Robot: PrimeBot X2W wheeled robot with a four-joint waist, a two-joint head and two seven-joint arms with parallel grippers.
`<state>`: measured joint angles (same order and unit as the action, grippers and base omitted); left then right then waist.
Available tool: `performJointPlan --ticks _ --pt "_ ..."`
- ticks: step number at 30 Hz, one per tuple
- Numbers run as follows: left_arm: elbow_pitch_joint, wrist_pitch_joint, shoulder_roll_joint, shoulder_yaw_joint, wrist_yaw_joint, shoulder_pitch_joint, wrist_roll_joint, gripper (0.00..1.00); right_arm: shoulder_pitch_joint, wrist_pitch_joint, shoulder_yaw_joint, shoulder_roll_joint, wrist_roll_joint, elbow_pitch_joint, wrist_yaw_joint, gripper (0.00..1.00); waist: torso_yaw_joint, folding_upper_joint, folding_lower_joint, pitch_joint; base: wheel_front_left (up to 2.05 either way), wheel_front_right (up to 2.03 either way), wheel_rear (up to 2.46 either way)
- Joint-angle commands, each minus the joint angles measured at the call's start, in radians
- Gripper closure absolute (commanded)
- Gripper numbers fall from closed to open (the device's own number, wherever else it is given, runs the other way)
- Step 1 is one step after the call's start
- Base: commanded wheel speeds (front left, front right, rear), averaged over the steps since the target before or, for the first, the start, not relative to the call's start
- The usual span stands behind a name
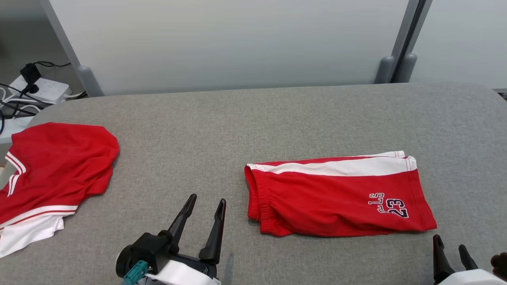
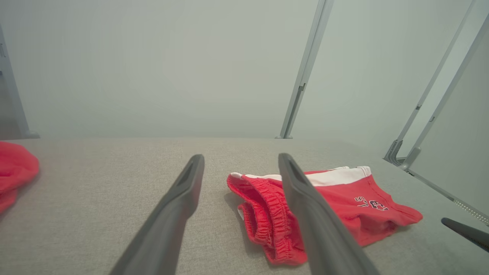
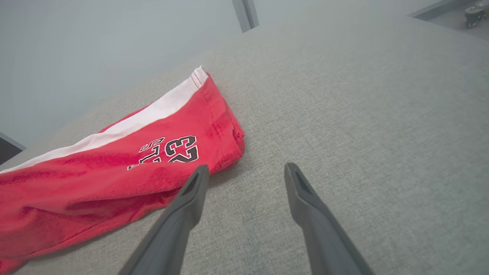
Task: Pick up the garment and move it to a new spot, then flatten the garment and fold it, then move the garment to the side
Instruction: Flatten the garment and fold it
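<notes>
- The red shorts (image 1: 336, 198) are lying folded on the grey table (image 1: 277, 118), a little to the right of its middle.
- Their waistband (image 1: 259, 198) is pointing to the robot's left and the leg hem to its right.
- A white stripe (image 1: 340, 167) is running along the far edge of the shorts, and the number print (image 1: 390, 206) is sitting near the hem (it is reading sideways in the head view).
- The left gripper (image 1: 208, 198) is hovering over the table just beside the waistband, with its two fingers standing wide apart and carrying nothing.
- In the left wrist view the gathered waistband is showing partly behind one finger, but the finger is not touching the cloth.
- The right gripper (image 1: 448, 242) is waiting near the front right corner of the shorts, also spread wide and empty.
- In the right wrist view one fingertip is hanging close to the hem corner, and the other is hanging over bare table.
- A second red garment (image 1: 51, 166), with white trim, is lying crumpled at the left end of the table, well apart from the shorts.
- A white power strip (image 1: 39, 89) with dark cables is sitting beyond the table's far left corner.
</notes>
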<state>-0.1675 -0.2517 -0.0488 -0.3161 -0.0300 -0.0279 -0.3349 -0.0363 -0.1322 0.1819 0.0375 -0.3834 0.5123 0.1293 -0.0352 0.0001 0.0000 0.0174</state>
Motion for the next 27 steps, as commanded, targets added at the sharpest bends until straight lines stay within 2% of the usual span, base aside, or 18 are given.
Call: performJointPlan --ticks 1,8,23,24,25,26,27 --pt "0.025 -0.01 -0.002 0.026 -0.003 -0.028 0.01 0.0 -0.049 -0.002 -0.028 0.013 -0.039 -0.003 0.001 0.0 0.005 -0.0001 0.0 0.005 0.0 0.0 0.0" --pt "0.026 -0.01 -0.003 0.022 -0.007 -0.042 0.007 0.0 -0.132 -0.002 -0.033 0.013 -0.153 0.095 0.001 0.0 0.026 -0.0001 0.0 0.025 0.0 0.0 0.0" --pt "0.036 -0.01 -0.007 0.002 -0.002 -0.066 0.018 0.0 -0.303 -0.033 0.016 0.02 -0.228 0.34 0.001 0.0 0.067 -0.0001 0.0 0.063 0.0 0.0 0.0" --pt "0.036 -0.01 -0.007 0.002 -0.001 -0.067 0.018 0.0 -0.312 -0.034 0.014 0.023 -0.232 0.353 0.001 0.18 0.069 -0.0001 0.0 0.064 0.0 0.0 0.0" --pt "0.036 -0.01 -0.007 0.001 -0.001 -0.068 0.018 0.0 -0.319 -0.035 0.012 0.025 -0.237 0.365 0.001 0.42 0.07 -0.0001 0.0 0.065 0.0 0.0 0.0" --pt "0.036 -0.01 -0.007 0.001 -0.001 -0.069 0.017 0.0 -0.326 -0.037 0.009 0.027 -0.242 0.375 0.001 0.54 0.071 -0.0001 0.0 0.065 0.0 0.0 0.0" --pt "0.036 -0.01 -0.007 0.001 -0.001 -0.069 0.017 0.0 -0.326 -0.037 0.009 0.027 -0.242 0.375 0.001 0.54 0.071 -0.0001 0.0 0.065 0.0 0.0 0.0"
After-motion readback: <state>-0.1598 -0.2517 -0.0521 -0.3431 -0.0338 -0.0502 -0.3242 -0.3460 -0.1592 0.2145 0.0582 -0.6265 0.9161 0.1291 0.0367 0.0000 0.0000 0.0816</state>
